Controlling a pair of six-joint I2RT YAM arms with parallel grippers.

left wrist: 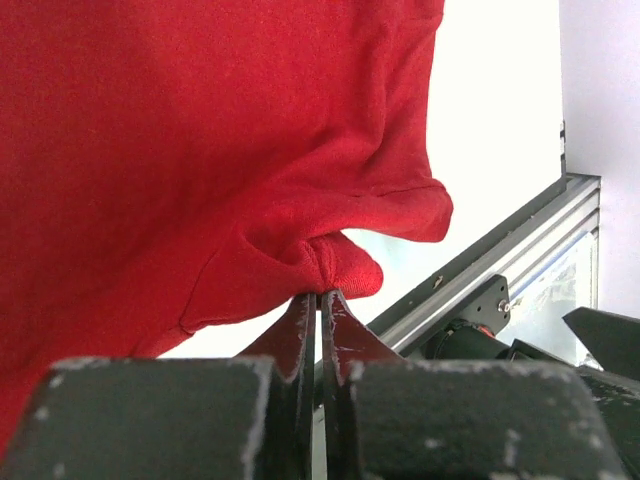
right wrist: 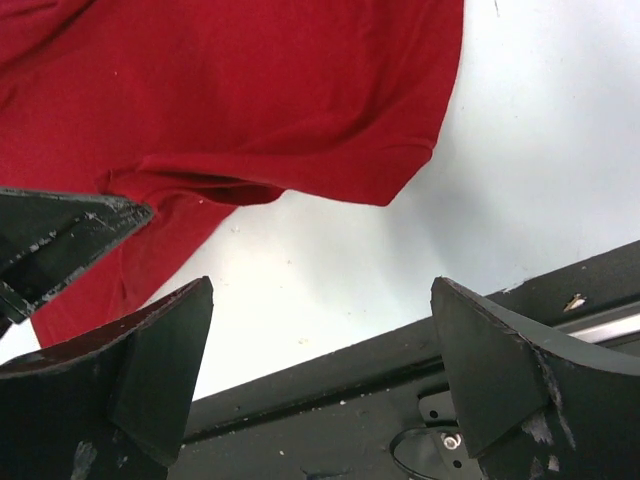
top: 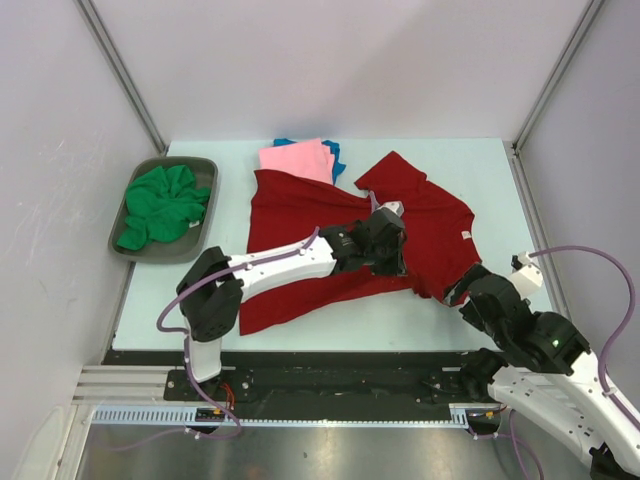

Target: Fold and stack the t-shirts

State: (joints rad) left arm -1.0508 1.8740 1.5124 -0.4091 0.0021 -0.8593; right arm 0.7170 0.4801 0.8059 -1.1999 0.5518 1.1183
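A dark red t-shirt [top: 330, 230] lies spread across the middle of the table, with a small white tag [top: 464, 236] near its right side. My left gripper [top: 395, 262] is shut on a bunched fold of the shirt's near edge [left wrist: 335, 262], which is pinched at the fingertips [left wrist: 320, 294]. My right gripper [top: 462, 290] stands open over bare table by the shirt's near right corner [right wrist: 400, 170], with nothing between its fingers [right wrist: 322, 300]. A folded pink t-shirt [top: 295, 160] rests on a blue one [top: 334, 152] at the back. A green t-shirt [top: 160, 205] lies crumpled in the tray.
The grey tray [top: 190, 164] sits at the table's left edge. A black rail [right wrist: 400, 400] runs along the near edge under the right gripper. Walls close in the left, right and back sides.
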